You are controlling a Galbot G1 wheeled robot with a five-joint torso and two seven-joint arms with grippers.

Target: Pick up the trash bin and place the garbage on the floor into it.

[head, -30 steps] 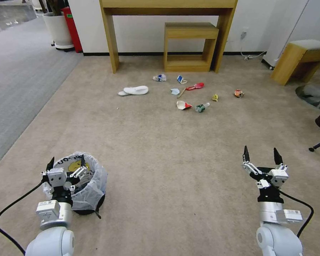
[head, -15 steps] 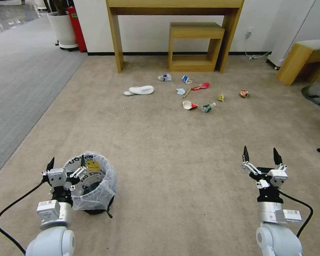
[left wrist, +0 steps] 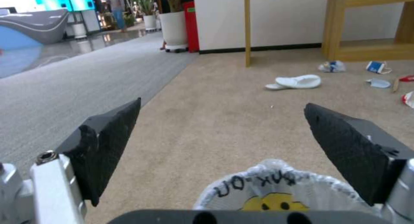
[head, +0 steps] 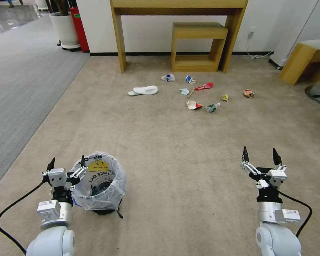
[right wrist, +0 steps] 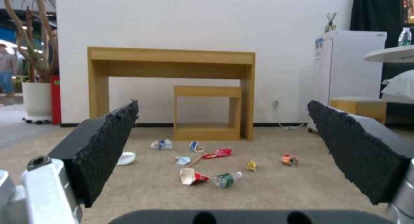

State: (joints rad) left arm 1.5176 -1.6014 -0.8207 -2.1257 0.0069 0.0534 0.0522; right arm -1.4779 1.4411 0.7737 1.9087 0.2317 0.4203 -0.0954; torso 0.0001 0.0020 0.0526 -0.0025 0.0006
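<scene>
Far ahead, the garbage (head: 195, 93) lies scattered on the beige carpet (head: 174, 142) before a wooden counter (head: 179, 32) at the white wall. Nearer than the counter, the trash bin (head: 100, 183) stands just beside the left claw (head: 66, 164), which is spread wide and empty; the right claw (head: 260, 154), well apart from the bin, is also wide and empty.

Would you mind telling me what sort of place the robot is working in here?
Probably an office lounge or showroom: beige carpet, a wooden console table against a white wall, and a small fridge in the corner.
</scene>
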